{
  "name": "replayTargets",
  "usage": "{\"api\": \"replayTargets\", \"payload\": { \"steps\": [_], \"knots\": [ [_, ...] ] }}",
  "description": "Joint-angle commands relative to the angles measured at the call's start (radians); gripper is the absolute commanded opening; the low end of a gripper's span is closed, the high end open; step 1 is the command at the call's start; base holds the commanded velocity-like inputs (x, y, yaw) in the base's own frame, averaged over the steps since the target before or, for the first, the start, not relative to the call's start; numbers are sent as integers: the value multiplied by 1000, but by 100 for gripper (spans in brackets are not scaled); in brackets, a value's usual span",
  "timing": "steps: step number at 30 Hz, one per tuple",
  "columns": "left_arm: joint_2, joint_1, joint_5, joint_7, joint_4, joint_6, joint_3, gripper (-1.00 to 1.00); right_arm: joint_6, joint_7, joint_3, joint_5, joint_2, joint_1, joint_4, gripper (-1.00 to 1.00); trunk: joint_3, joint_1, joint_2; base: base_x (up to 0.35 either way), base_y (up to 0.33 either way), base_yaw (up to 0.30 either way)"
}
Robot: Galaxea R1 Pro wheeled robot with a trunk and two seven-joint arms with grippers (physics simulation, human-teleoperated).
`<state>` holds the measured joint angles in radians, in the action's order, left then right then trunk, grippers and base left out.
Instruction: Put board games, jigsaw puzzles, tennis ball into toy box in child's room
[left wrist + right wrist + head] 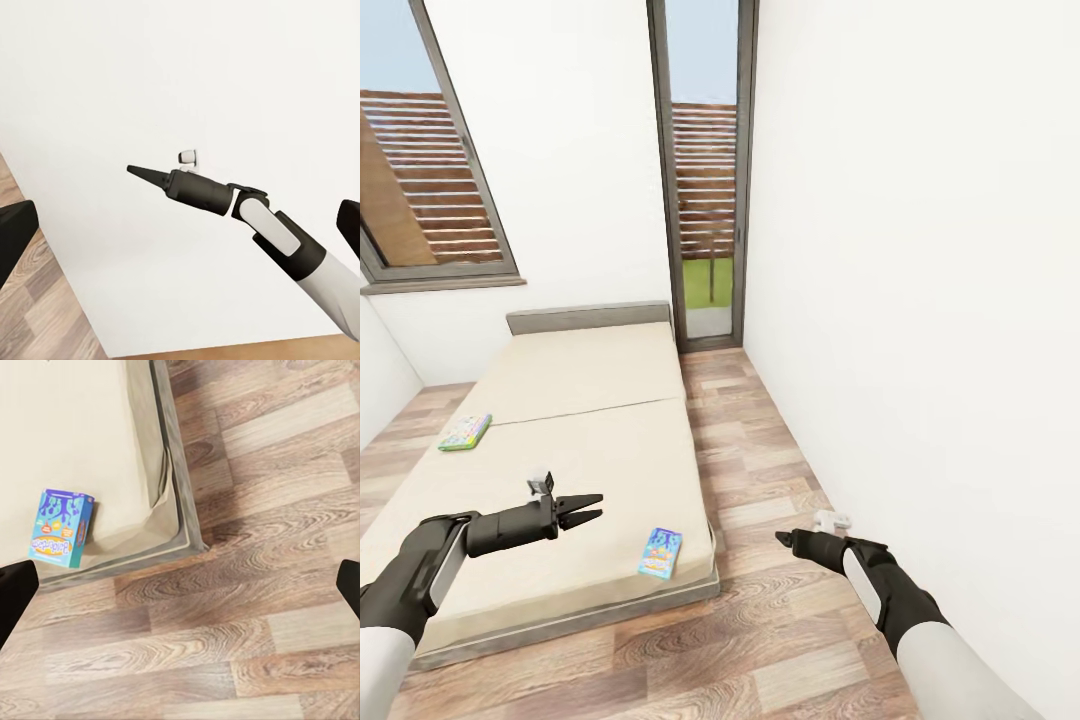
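2 board games (660, 553) on bed (580, 420)

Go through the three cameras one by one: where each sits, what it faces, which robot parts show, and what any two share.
Head: looks down over the bed, two board games and both arms; left claw open, right claw open.
Left wrist: faces the white wall and the right arm; right claw.
Right wrist: looks down at the floor, the bed corner and the blue game.
Shared: the blue game shows in head and right wrist views.
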<state>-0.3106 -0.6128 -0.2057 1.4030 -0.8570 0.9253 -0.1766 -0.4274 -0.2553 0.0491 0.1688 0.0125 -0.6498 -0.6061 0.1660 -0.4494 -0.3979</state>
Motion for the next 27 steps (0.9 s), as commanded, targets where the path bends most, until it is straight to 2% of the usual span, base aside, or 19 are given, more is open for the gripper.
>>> {"api": "replayTargets", "payload": {
  "steps": [1, 11, 19, 27],
  "knots": [
    [0, -1, -2, 2, 0, 10, 0, 100, -7, -2, 5, 5, 1, -1, -1, 100, 2, -1, -2, 0, 0, 0],
    [1, -1, -2, 2, 0, 10, 0, 100, -5, -3, 5, 5, 1, -1, -1, 100, 2, -1, -2, 0, -4, 0],
    [0, -1, -1, 2, 0, 10, 0, 100, -5, -2, 5, 5, 4, -1, -1, 100, 2, -1, -2, 0, -176, 0],
    [1, -1, -1, 2, 1, 10, 0, 100, -5, -3, 5, 5, 4, -1, -1, 100, 0, -1, -2, 0, -34, 41]
  ]
}}
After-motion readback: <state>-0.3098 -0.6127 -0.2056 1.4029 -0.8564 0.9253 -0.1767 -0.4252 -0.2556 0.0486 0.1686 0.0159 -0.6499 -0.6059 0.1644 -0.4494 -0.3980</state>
